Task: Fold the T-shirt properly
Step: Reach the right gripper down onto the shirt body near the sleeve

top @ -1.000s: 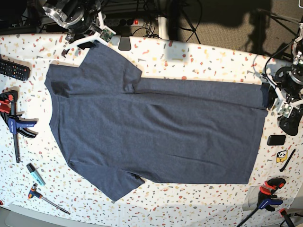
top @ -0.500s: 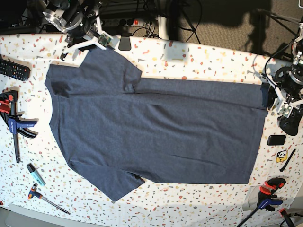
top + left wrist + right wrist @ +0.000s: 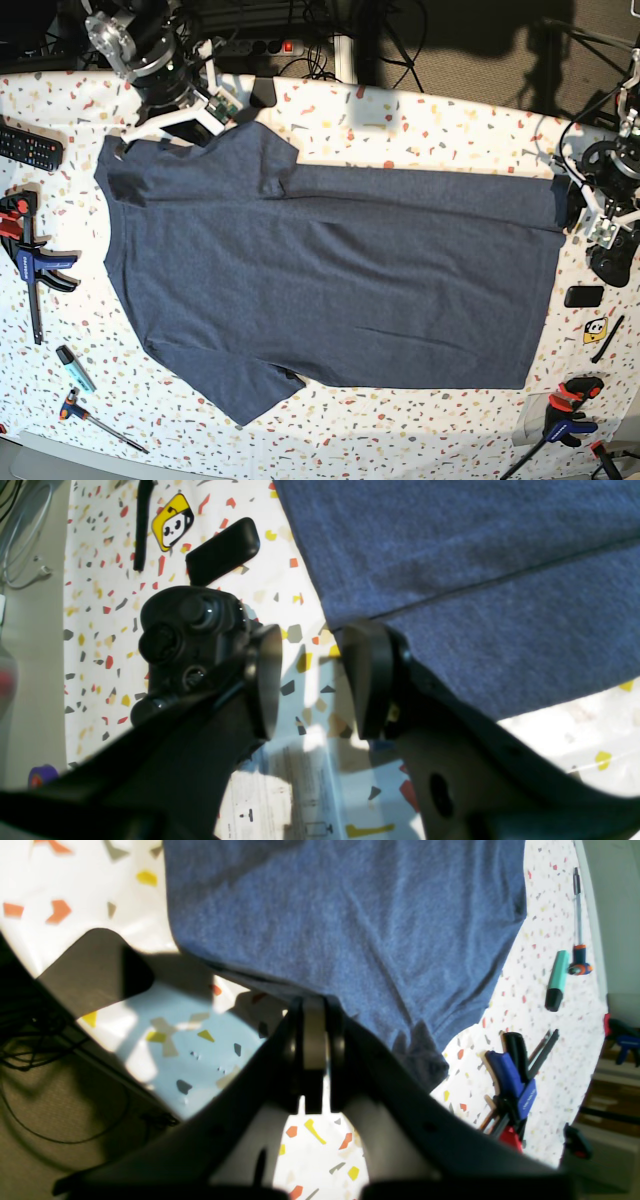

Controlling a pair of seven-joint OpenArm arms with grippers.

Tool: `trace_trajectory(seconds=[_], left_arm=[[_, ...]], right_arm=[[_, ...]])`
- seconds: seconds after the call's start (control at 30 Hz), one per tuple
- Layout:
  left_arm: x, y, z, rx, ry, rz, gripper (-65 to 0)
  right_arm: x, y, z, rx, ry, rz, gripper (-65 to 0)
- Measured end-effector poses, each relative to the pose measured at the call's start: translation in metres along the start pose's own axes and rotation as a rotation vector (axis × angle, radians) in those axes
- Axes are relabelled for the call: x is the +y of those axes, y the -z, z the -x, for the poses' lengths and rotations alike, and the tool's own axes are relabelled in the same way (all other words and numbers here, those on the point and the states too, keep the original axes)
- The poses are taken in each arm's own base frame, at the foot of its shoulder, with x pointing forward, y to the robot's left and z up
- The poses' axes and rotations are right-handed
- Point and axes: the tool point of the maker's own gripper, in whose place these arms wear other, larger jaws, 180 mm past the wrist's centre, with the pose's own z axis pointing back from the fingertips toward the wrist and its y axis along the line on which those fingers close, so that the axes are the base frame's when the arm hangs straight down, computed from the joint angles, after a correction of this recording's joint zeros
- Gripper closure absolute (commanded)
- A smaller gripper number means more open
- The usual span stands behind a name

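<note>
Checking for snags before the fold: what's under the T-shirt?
Only speckled table shows around the T-shirt; it lies mostly flat, with some rumples. Whatever sits beneath the cloth, including its underside, is covered.

I count one T-shirt (image 3: 330, 280) on the desk (image 3: 420, 120), two clamps, one left of the shirt (image 3: 30, 262), one right (image 3: 570, 410), one remote (image 3: 28, 148), one marker (image 3: 75, 367), one screwdriver (image 3: 100, 420), one panda sticker (image 3: 596, 329)
</note>
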Motion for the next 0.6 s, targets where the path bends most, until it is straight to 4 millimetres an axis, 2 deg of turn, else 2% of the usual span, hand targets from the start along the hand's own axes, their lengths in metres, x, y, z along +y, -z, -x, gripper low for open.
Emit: trace_trajectory(seconds=[0.1,0.23,0.4,0.6], left_arm=[[0.000,0.000,0.000,0.000,0.000,0.000,-23.2],[0.000,0.000,0.000,0.003,0.000,0.000,-23.2],[0.000,0.000,0.000,0.002,0.000,0.000,-23.2],[0.000,0.000,0.000,0.002,0.000,0.000,-23.2]], right_arm=[[-0.010,0.006,-0.011,-0.034,0.039,0.011,0.0],[-0.028,0.014,-0.037,-0.110,0.084,0.064,0.0],[-0.039,0.020,-0.064,-0.193,0.163,0.086,0.0],[-0.039,0.051,-0.074,-0.225,0.238,0.077,0.0]])
